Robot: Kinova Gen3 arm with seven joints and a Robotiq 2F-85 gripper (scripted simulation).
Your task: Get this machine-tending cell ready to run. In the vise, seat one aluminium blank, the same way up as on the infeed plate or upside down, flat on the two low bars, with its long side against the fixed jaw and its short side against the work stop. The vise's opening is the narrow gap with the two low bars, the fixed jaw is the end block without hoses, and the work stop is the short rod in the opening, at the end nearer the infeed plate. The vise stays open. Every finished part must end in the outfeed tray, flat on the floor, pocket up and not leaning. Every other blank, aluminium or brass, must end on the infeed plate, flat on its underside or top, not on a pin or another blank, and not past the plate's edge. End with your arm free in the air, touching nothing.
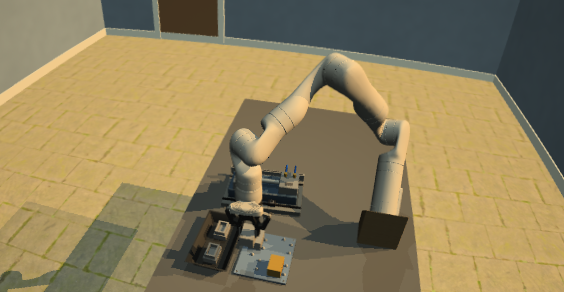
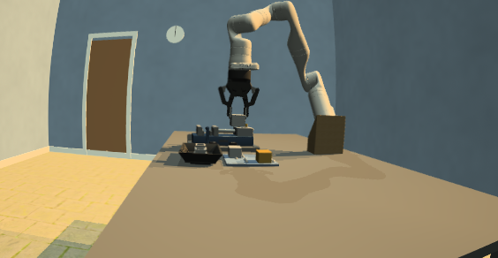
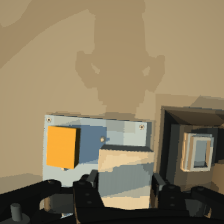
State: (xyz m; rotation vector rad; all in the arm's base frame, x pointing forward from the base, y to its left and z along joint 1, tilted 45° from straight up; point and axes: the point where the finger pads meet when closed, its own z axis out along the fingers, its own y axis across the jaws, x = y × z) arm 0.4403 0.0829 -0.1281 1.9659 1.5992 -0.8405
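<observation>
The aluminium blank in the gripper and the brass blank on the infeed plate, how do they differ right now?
The aluminium blank is pale grey; the brass blank is orange-yellow. The aluminium blank hangs in the air, clamped in the gripper, while the brass blank rests flat on the infeed plate. In the exterior view the aluminium blank is above the infeed plate; the brass blank sits low on it. Both are plain rectangular blocks.

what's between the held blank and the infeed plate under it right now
Only open air. In the exterior view the gripper holds an aluminium blank well above the infeed plate. Another aluminium blank and the brass blank rest on the plate itself.
</observation>
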